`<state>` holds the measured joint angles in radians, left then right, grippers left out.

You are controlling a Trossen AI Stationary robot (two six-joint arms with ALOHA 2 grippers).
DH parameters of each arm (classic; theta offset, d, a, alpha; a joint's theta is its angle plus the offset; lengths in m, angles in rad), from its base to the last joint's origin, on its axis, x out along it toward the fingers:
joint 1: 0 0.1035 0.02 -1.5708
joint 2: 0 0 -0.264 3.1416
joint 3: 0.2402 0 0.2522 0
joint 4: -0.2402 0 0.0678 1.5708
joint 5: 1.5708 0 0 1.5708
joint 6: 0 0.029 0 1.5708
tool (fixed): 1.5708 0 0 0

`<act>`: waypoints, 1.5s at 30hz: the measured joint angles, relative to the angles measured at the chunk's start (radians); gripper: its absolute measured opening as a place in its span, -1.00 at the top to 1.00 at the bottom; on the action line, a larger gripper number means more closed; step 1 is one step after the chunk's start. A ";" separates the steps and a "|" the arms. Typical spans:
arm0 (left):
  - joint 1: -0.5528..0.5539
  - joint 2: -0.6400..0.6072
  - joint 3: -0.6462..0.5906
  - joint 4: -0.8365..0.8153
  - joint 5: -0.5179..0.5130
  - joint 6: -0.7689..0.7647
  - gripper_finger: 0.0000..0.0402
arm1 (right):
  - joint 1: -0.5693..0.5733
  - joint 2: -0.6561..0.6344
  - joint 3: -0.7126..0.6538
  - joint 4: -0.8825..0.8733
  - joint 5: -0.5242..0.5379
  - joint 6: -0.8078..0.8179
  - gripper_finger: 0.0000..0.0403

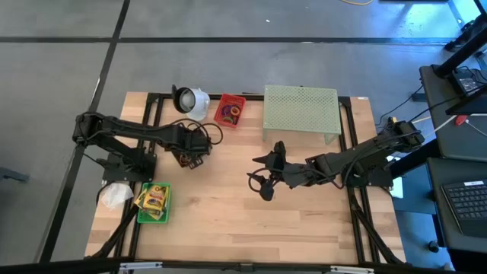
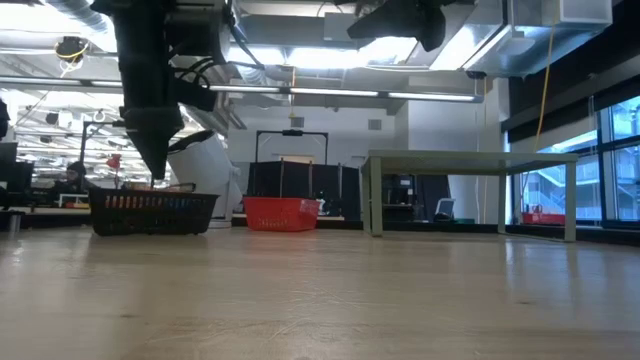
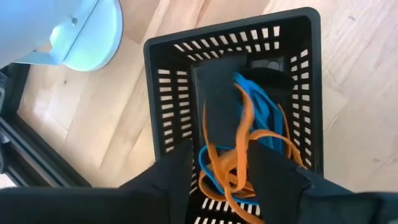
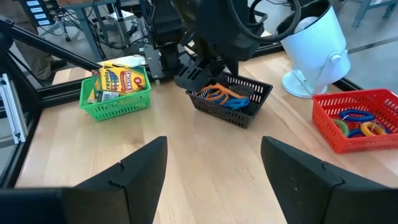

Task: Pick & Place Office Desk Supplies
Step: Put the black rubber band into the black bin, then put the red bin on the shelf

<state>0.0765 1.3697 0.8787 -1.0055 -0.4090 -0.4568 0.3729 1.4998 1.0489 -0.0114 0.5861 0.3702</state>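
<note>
My left gripper (image 1: 190, 157) hangs open over a small black basket (image 3: 230, 28), fingers pointing down into it. Orange and blue rubber-band loops (image 3: 239, 143) lie in the basket on a black item, and some run between the fingers. The right wrist view shows the same basket (image 4: 249, 112) with the bands inside. My right gripper (image 1: 257, 173) is open and holds nothing above bare wood at mid-table. Yellow-green crayon boxes (image 4: 121, 81) stand in a green basket (image 1: 152, 215). A red basket (image 4: 354, 109) holds blue and yellow loops. My left gripper (image 3: 222, 168) comes from above with a finger on either side of the rubber bands. Its own fingers hide the spot, so I cannot tell whether they touch the bands.
A white cup-shaped object (image 1: 192, 99) lies at the far edge beside the red basket (image 1: 230, 110). The pale green mesh stand (image 1: 300, 106) is to their right. Something white and crumpled (image 1: 114, 195) sits left of the green basket. Bare wood spreads across the near half.
</note>
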 joint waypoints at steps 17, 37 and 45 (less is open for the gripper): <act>0.027 0.010 0.098 0.407 -0.132 0.484 0.15 | 0.000 0.000 0.000 -0.032 0.000 -0.012 -0.29; 0.304 0.332 0.088 0.770 0.080 1.059 0.30 | 0.000 0.001 0.000 -0.181 -0.003 -0.012 -0.29; 0.353 0.376 0.088 0.772 0.162 1.107 0.40 | 0.000 0.001 0.000 -0.189 0.000 -0.013 -0.29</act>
<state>0.4297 1.7461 0.9665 -0.2340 -0.2474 0.6506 0.3729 1.5005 1.0489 -0.2005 0.5861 0.3576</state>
